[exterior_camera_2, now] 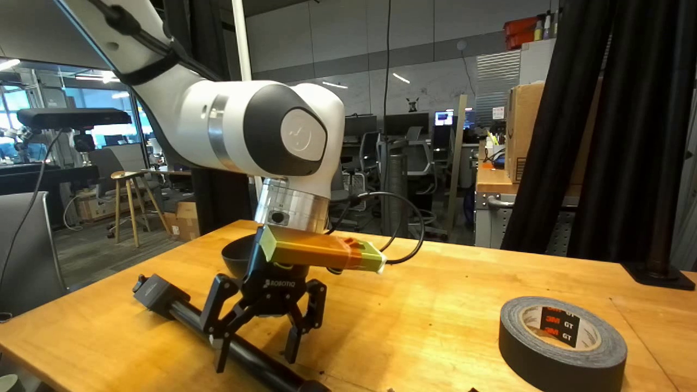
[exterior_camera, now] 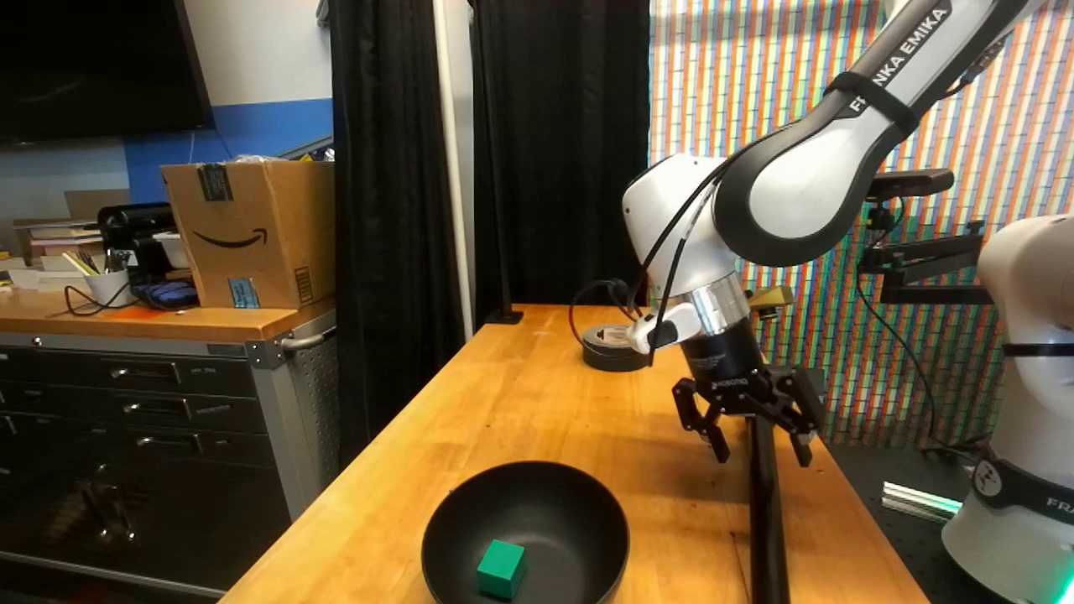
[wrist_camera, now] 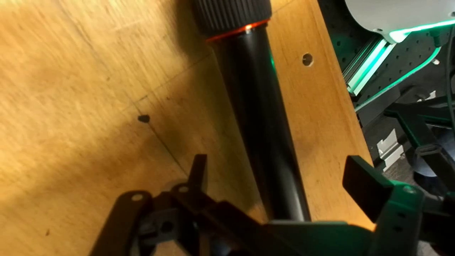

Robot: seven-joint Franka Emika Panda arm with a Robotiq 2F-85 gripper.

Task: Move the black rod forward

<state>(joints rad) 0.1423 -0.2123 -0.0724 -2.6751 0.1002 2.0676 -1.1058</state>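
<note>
The black rod (exterior_camera: 765, 520) lies lengthwise on the wooden table near its edge, in both exterior views (exterior_camera_2: 253, 356). Its blocky crosspiece end (exterior_camera_2: 159, 295) shows in an exterior view. In the wrist view the rod (wrist_camera: 261, 117) runs between my fingers and bears a ribbed collar (wrist_camera: 233, 14) with an orange ring. My gripper (exterior_camera: 762, 455) is open and points down over the rod, one finger on each side. Both fingers appear apart from the rod in the wrist view (wrist_camera: 277, 163). The gripper also shows in an exterior view (exterior_camera_2: 256, 360). Exact height above the table is hard to tell.
A black bowl (exterior_camera: 545, 503) holding a green cube (exterior_camera: 502, 569) stands on the table; it is partly hidden behind the gripper in an exterior view (exterior_camera_2: 235, 256). A tape roll (exterior_camera_2: 561, 348) lies on the table. The table edge (wrist_camera: 341, 106) runs alongside the rod, with a robot base (exterior_camera: 1007, 520) beyond.
</note>
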